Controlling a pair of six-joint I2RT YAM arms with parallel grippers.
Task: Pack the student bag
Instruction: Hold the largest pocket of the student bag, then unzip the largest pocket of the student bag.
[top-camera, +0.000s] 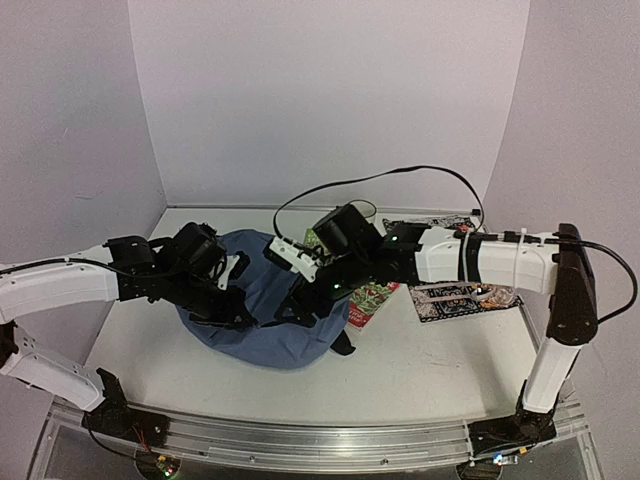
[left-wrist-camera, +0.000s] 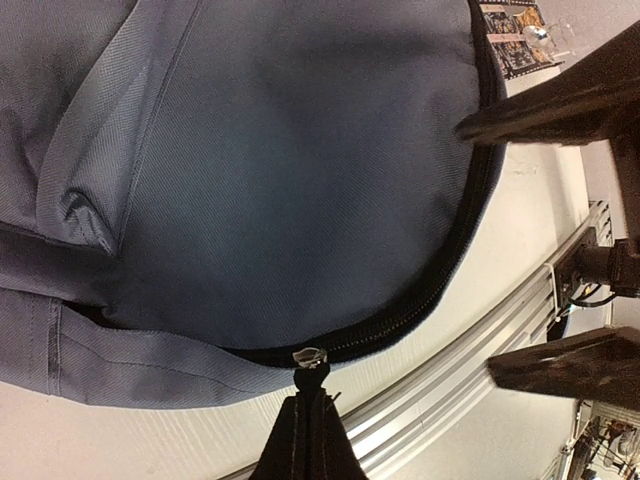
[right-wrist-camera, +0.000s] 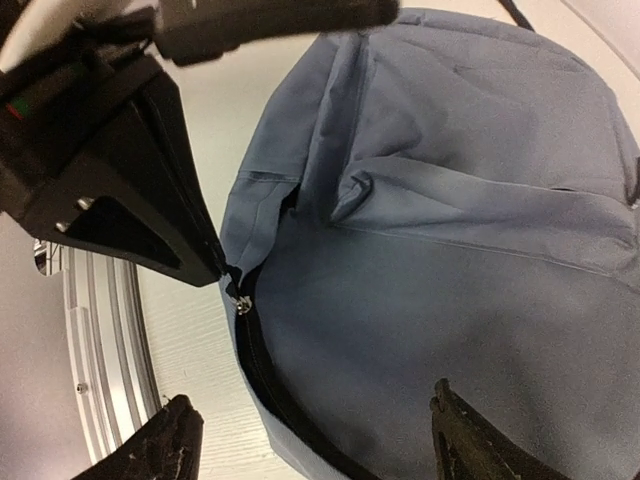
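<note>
We log left gripper (left-wrist-camera: 310, 392) clamped on zipper pull (left-wrist-camera: 309, 357) of student bag (right-wrist-camera: 450, 250); right gripper (right-wrist-camera: 310, 405) spread wide, empty, over it.

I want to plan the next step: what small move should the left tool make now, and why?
Probably draw the zipper pull along the closed zipper to open the bag. The left tool is shut on the pull, the teeth beyond it are joined, and packets lie outside on the table.
</note>
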